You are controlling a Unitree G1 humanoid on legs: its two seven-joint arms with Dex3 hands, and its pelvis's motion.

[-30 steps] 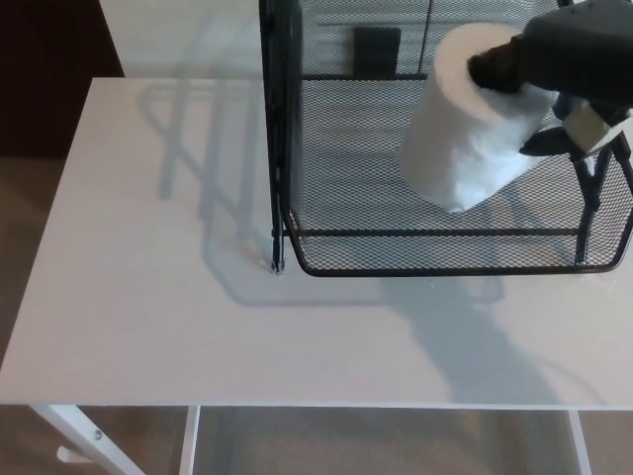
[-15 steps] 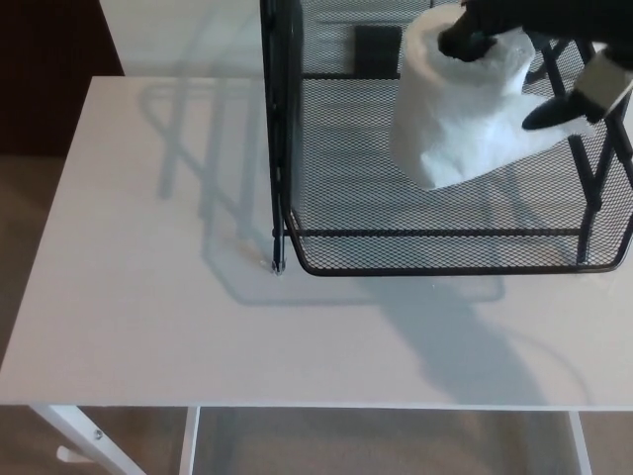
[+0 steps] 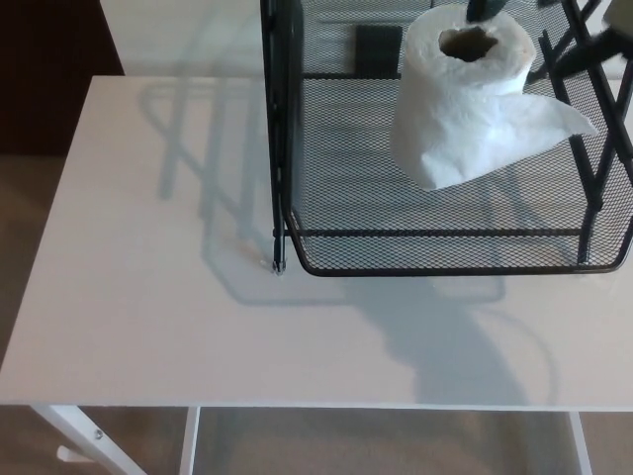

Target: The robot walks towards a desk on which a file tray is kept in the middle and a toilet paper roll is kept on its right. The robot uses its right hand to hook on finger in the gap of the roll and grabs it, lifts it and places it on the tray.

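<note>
Toilet paper roll (image 3: 463, 99) stands upright on the mesh floor of the black wire file tray (image 3: 435, 252), with its cardboard core opening facing up toward the camera. A loose sheet tail hangs off the roll's right side and points toward the tray's right wall. The roll sits toward the rear right of the tray's lower level, apart from the front rim.

File tray position: on the white desk (image 3: 198, 297), occupying the upper right of the head view. Its left upright frame rises at the picture's centre, and its front rim runs parallel to the desk's near edge. A dark rectangular object (image 3: 377, 48) is visible behind the tray mesh at the top; its identity cannot be determined.

Right robot hand (image 3: 579, 35): only small dark parts show at the top edge, above and to the right of the roll. No part touches the roll. Whether the fingers are spread or clenched cannot be determined from the visible portion.

Left robot hand: outside the head view.

Desk surface left of the tray carries only the tray's shadow.
</note>
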